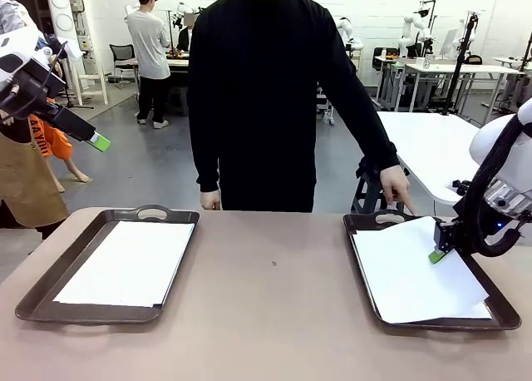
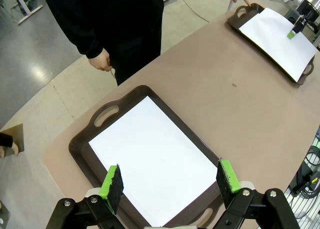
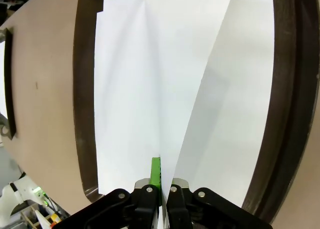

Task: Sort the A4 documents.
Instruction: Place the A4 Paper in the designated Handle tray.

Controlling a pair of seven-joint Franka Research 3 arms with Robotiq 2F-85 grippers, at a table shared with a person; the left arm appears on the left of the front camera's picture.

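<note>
One A4 document (image 1: 125, 263) lies flat in the left dark brown tray (image 1: 48, 274). My left gripper (image 1: 100, 141) hangs high over the table's left end. In the left wrist view it (image 2: 170, 176) stands open above that sheet (image 2: 155, 159), holding nothing. In the right tray (image 1: 362, 264) a top A4 document (image 1: 416, 269) lies skewed and partly lifted. My right gripper (image 1: 437, 254) is shut on its edge. The right wrist view shows the pinched sheet (image 3: 215, 89) bent into a ridge over another sheet (image 3: 125, 89) below, at the gripper (image 3: 160, 171).
A person in black stands at the far edge. One hand (image 1: 395, 185) rests by the right tray's handle, the other (image 1: 211, 200) hangs near the table edge. Bare brown tabletop (image 1: 274, 289) lies between the trays. The right tray (image 2: 240, 26) sits far across in the left wrist view.
</note>
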